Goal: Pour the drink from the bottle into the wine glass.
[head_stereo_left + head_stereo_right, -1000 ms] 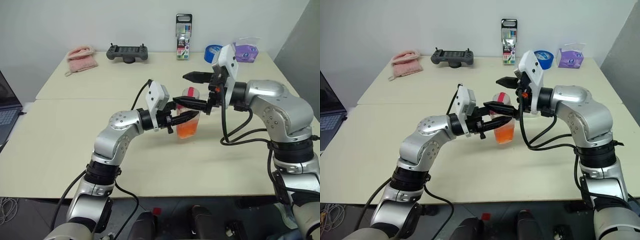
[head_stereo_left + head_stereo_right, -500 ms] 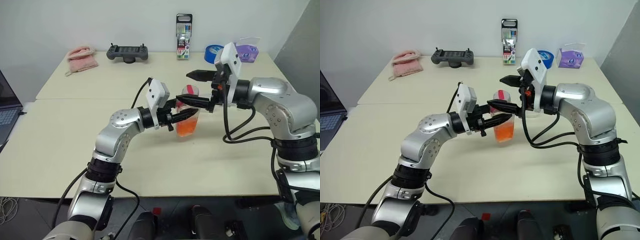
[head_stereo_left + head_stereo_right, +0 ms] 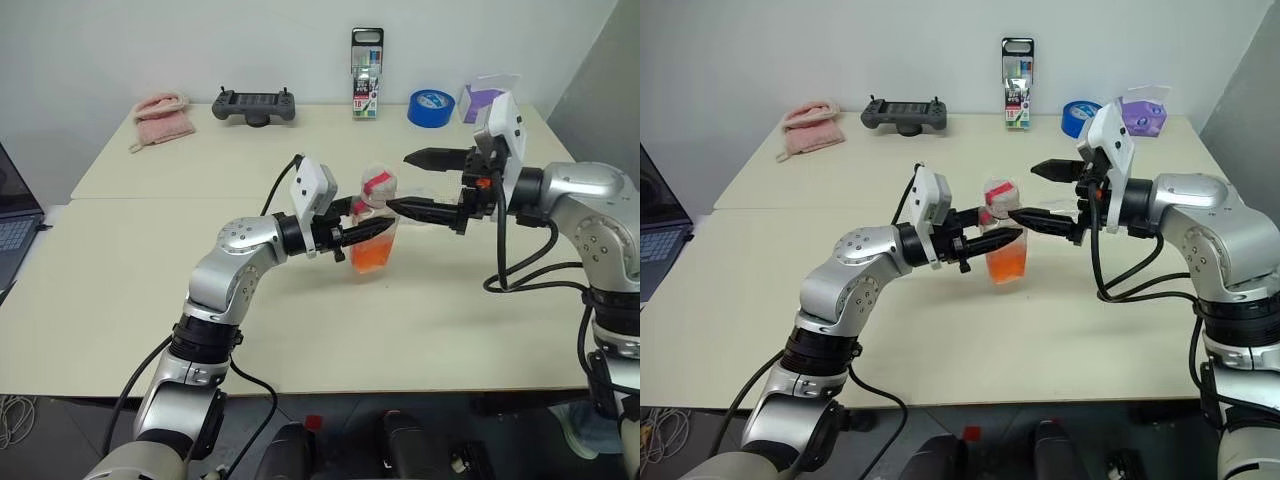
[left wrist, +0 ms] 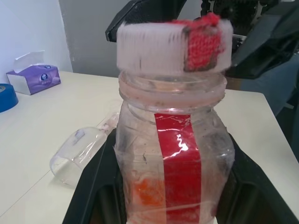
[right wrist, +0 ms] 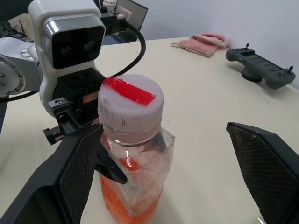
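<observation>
Left eye view: left gripper (image 3: 368, 231) clamped around the bottle (image 3: 375, 232) near table (image 3: 200, 290) centre, fingers level across its body, probably to steady it upright. Orange-red drink (image 3: 372, 260) filling only the lower part. White cap with a red patch (image 3: 379, 184) seated on top. Right gripper (image 3: 428, 184) at three o'clock of the cap, jaws wide apart and holding nothing, lower finger tip just beside the cap; likely lined up for uncapping. At the far edge, around twelve o'clock: pink cloth (image 3: 162, 116), black controller (image 3: 254, 104), marker pack (image 3: 367, 73), blue tape roll (image 3: 431, 106), purple tissue box (image 3: 484, 102).

Right eye view: same layout; laptop edge (image 3: 658, 222) at nine o'clock.

Left wrist view: bottle gripped between both black fingers (image 4: 96, 186), red label strip facing the camera. Wine glass (image 4: 84, 148) apparently lying on its side beyond the bottle, empty, so pouring not yet begun.

Right wrist view: right fingers (image 5: 70, 168) spread either side of the capped bottle, touching nothing.
</observation>
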### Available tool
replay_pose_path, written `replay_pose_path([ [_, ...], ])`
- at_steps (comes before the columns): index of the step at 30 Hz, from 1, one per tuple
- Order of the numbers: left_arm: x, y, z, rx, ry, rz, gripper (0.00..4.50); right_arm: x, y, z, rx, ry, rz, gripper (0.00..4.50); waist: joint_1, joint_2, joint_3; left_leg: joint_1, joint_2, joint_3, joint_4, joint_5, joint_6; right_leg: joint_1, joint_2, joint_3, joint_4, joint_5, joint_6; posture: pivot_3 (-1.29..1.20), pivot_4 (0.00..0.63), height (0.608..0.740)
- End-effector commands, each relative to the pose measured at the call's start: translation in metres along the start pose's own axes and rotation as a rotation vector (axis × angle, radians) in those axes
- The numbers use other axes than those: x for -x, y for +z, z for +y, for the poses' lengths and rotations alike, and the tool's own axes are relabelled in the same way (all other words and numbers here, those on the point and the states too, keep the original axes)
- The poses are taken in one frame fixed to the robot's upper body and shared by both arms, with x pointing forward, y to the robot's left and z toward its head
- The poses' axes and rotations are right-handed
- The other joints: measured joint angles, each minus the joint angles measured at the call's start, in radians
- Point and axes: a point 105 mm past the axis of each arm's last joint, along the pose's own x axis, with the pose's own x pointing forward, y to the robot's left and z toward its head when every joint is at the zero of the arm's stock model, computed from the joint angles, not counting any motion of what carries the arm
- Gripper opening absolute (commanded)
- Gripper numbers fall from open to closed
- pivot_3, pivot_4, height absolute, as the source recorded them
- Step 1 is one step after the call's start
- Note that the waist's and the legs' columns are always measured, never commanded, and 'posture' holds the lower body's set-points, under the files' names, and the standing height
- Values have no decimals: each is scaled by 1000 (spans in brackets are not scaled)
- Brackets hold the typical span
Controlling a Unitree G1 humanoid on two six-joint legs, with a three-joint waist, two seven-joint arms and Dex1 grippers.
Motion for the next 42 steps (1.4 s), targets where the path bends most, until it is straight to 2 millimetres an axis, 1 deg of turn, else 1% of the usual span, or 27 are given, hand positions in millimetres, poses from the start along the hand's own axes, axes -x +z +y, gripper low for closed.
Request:
replay_pose_path([
  [1, 0, 19, 0, -64, -5, -53, 1788, 8, 15, 5, 40, 18, -43, 4500, 0, 0, 0, 0, 0, 0, 0, 0, 0, 0, 0, 0, 0, 0, 0, 0, 150, 740],
  [6, 0, 19, 1, -66, 0, -51, 1788, 10, 20, 10, 18, 33, -82, 4500, 0, 0, 0, 0, 0, 0, 0, 0, 0, 0, 0, 0, 0, 0, 0, 0, 150, 740],
  [9, 0, 19, 2, -66, 1, -50, 1788, 5, 34, -1, -58, -52, -175, 4500, -1, 0, 0, 0, 0, 0, 0, 0, 0, 0, 0, 0, 0, 0, 0, 0, 150, 740],
  [11, 0, 19, 2, -65, 0, -50, 1788, 1, 37, 0, -99, -51, -195, 4500, -1, 0, 0, 0, 0, 0, 0, 0, 0, 0, 0, 0, 1, 0, 0, 0, 150, 740],
  [16, -1, 18, 3, -70, 3, -49, 1788, -10, 32, 9, -147, -17, -164, 4500, 1, 0, 0, 0, 0, 0, 0, 0, 0, 0, 0, 0, 0, 0, 0, 0, 150, 740],
  [19, -1, 18, 4, -72, 4, -48, 1788, -13, 31, 13, -153, -2, -154, 4500, 1, 0, 0, 0, 0, 0, 0, 0, 0, 0, -1, 0, 0, 0, 0, 0, 150, 740],
  [30, 1, 17, 1, -73, 4, -47, 1788, -20, 19, 13, -130, -22, -89, 4500, 0, 0, 0, 0, 0, 0, 0, 0, 0, 0, 0, 0, 0, 0, 0, 0, 150, 740],
  [33, 1, 16, 0, -75, 4, -44, 1788, -21, 23, 15, -140, -13, -117, 3934, 0, 0, 0, 0, 0, 0, 0, 0, 0, 0, 0, 0, 0, 0, 0, 0, 150, 740],
  [36, 2, 13, -1, -69, 2, -36, 1788, -22, 26, 19, -135, 10, -137, 2803, 0, 0, 0, 0, 0, 0, 0, 0, 0, 0, 0, 0, 0, 0, 0, 0, 150, 740],
  [39, 2, 12, -2, -66, -3, -33, 1788, -21, 29, 21, -132, 22, -150, 1809, 0, 0, 0, 0, 0, 0, 0, 0, 0, 0, 0, 0, 0, 0, 0, 0, 150, 740],
  [42, 1, 12, -3, -66, -4, -33, 1788, -19, 31, 23, -134, 37, -159, 1743, 0, 0, 0, 0, 0, 0, 0, 0, 0, 0, 0, 0, 0, 0, 0, 0, 150, 740],
])
